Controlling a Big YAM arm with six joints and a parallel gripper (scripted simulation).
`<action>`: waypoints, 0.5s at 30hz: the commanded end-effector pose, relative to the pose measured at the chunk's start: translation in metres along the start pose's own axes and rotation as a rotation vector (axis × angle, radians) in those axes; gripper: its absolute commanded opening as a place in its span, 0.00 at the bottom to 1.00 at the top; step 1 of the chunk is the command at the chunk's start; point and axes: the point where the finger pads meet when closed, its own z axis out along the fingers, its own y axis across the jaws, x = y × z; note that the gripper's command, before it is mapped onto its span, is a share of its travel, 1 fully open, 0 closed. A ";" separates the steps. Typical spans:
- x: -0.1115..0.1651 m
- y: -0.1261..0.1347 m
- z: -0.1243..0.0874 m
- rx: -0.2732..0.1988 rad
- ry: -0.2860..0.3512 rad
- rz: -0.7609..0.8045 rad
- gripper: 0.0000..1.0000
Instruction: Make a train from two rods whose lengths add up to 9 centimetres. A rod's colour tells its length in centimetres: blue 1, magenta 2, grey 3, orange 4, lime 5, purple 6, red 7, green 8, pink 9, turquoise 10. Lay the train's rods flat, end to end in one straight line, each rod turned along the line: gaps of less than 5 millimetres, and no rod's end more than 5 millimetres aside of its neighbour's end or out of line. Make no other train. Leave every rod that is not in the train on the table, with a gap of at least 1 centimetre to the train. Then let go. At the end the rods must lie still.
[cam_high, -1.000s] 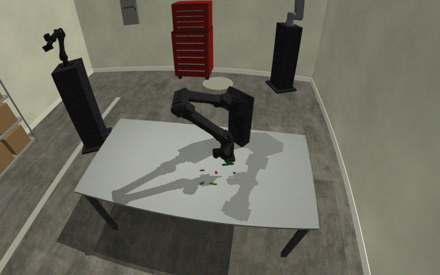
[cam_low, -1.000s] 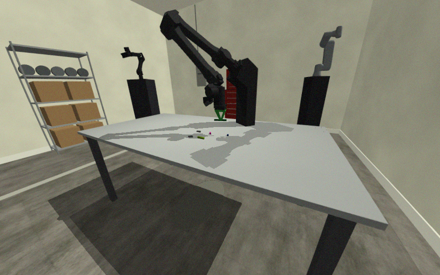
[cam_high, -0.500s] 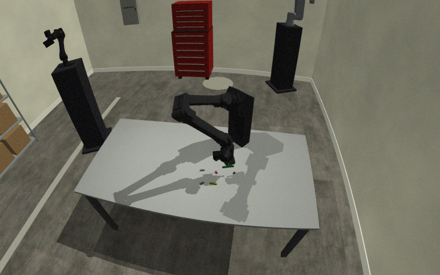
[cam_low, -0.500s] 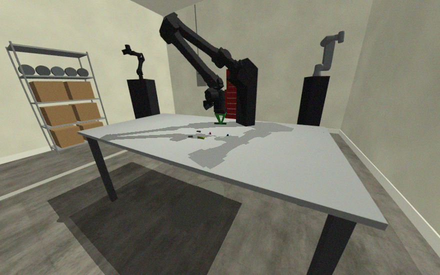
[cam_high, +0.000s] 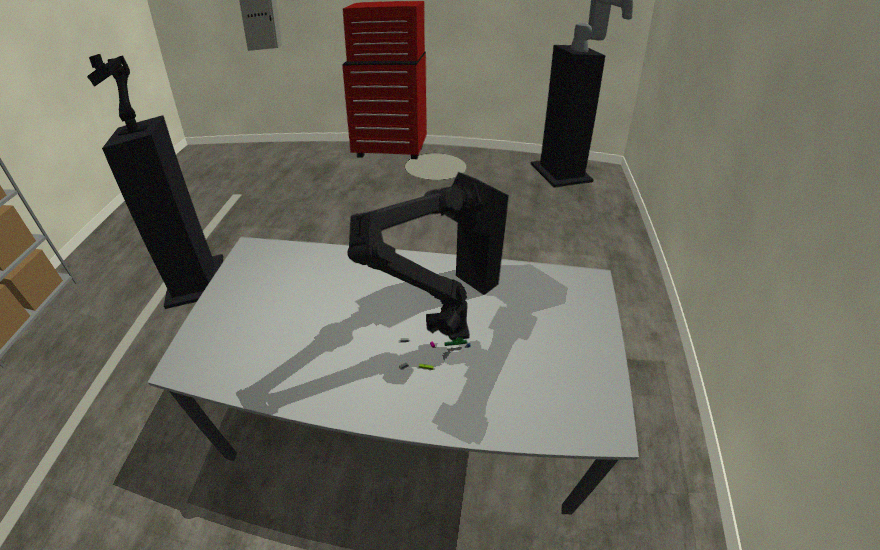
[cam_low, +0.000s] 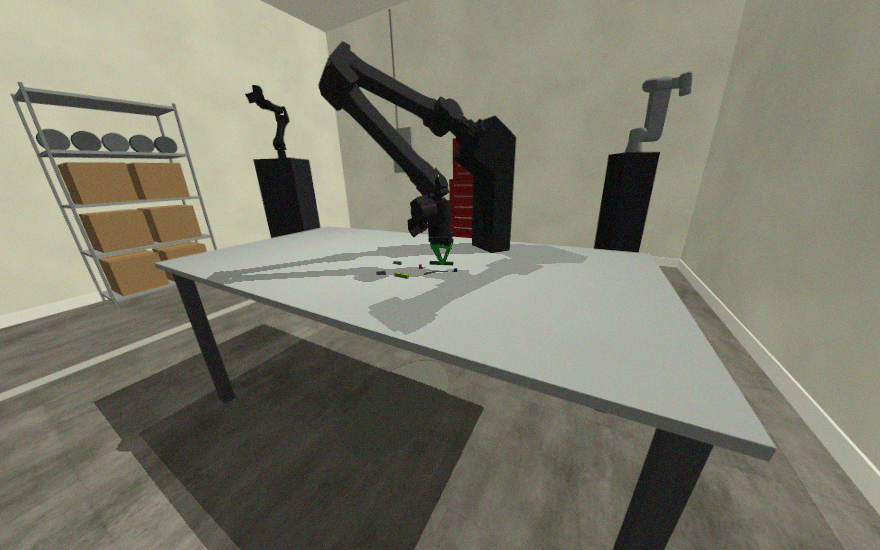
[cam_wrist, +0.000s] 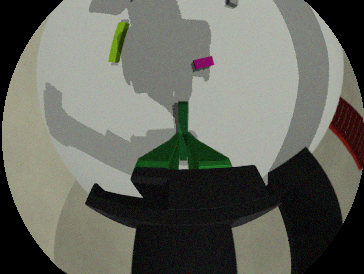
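My gripper (cam_low: 441, 254) is shut on the green rod (cam_high: 451, 343) and holds it low over the middle of the table. In the wrist view the green rod (cam_wrist: 181, 121) sticks out level from between the fingers. The small blue rod (cam_high: 467, 345) lies just right of the green rod's end and also shows in the exterior view (cam_low: 455, 269). The magenta rod (cam_high: 432, 343) lies to the left and shows ahead in the wrist view (cam_wrist: 203, 61). The lime rod (cam_high: 426, 367) lies nearer the front edge, also visible in the wrist view (cam_wrist: 117, 42).
The arm's black base column (cam_high: 481, 236) stands at the table's back edge. A red tool cabinet (cam_high: 384, 77) stands by the far wall.
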 end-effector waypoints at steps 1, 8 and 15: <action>-0.003 -0.004 0.009 0.001 -0.010 -0.007 0.04; -0.006 0.004 0.006 -0.019 -0.013 -0.007 0.04; -0.003 0.000 0.008 -0.010 -0.009 -0.005 0.04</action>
